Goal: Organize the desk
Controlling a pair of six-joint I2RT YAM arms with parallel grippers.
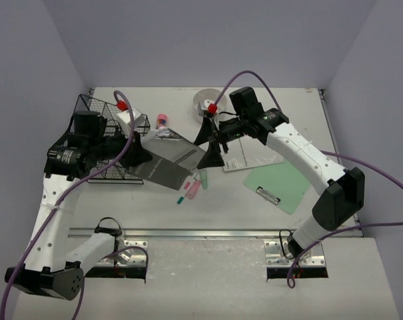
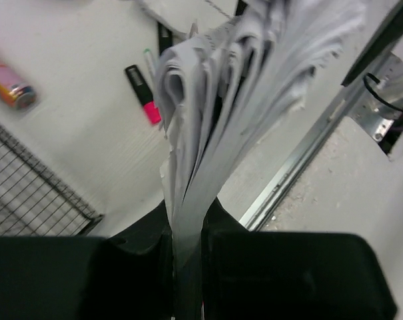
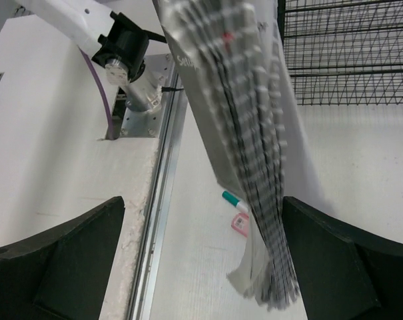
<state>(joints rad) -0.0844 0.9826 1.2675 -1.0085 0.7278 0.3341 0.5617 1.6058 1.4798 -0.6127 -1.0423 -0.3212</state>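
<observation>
Table (image 1: 154, 213) fills the view, cluttered. Left end effector (image 2: 186, 227) pinches the magazine (image 1: 164, 163) just off centre toward 9 o'clock; right end effector (image 1: 208, 147) gapes wide around it. Looks like a handover to me. Next up, probably carry it to the wire basket (image 1: 88, 100) at 10 o'clock.

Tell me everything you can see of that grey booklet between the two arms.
The booklet is a thin grey stack of printed paper pages, soft and bending, edges fanned apart. The left gripper is shut on one edge; the open right gripper straddles the other end. It sits over the desk, beside the wire basket.
</observation>
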